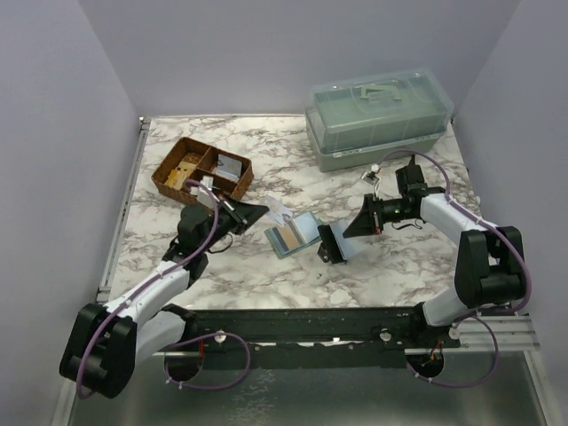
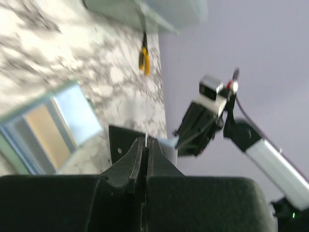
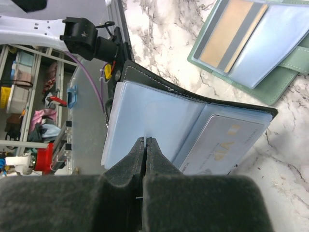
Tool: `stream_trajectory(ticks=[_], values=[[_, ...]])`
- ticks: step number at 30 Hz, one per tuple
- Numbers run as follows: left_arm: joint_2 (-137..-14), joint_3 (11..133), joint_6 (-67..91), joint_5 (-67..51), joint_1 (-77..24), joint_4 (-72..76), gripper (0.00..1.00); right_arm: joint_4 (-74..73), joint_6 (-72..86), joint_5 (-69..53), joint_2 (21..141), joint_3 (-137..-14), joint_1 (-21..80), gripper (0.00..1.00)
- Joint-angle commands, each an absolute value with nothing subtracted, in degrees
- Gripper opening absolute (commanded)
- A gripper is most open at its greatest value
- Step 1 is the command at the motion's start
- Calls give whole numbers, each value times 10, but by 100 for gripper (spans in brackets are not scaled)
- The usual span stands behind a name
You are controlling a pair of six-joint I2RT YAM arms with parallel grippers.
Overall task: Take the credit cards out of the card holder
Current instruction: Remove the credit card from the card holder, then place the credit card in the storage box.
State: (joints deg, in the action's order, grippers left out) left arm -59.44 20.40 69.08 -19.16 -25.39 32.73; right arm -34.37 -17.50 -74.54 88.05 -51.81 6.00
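Two claws (image 1: 264, 210) (image 1: 346, 232), two card holders (image 1: 330, 245), one tray (image 1: 163, 174)

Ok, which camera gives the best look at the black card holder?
Right wrist: the card holder is open close up, pale sleeves and a card showing. Top external shows it small and dark; left wrist, only a blurred black corner.

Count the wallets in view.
2. A black bifold wallet, open, pinched in the right claw; a green wallet lying open on the marble table. The lidded plastic box could hide more.
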Motion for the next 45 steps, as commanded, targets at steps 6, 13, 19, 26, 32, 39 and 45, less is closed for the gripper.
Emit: stream_trajectory(ticks=[6, 13, 19, 26, 32, 39, 45], values=[[-636, 313, 655, -273, -51, 174, 0, -372, -200, -736, 872, -540, 60, 0], [-782, 424, 665, -289, 40, 168, 0, -375, -203, -737, 874, -542, 61, 0], [-904, 501, 648, -300, 68, 169, 0, -378, -205, -739, 876, -542, 62, 0], [-989, 559, 643, -305, 70, 168, 0, -380, -206, -743, 880, -545, 62, 0], [-1036, 593, 642, -281, 70, 157, 4, -386, -211, -745, 887, -548, 63, 0], [-1083, 636, 634, -294, 68, 142, 21, -388, -214, -749, 888, -548, 63, 0], [-1052, 657, 584, -263, 68, 74, 48, -390, -216, -752, 886, -547, 63, 0]])
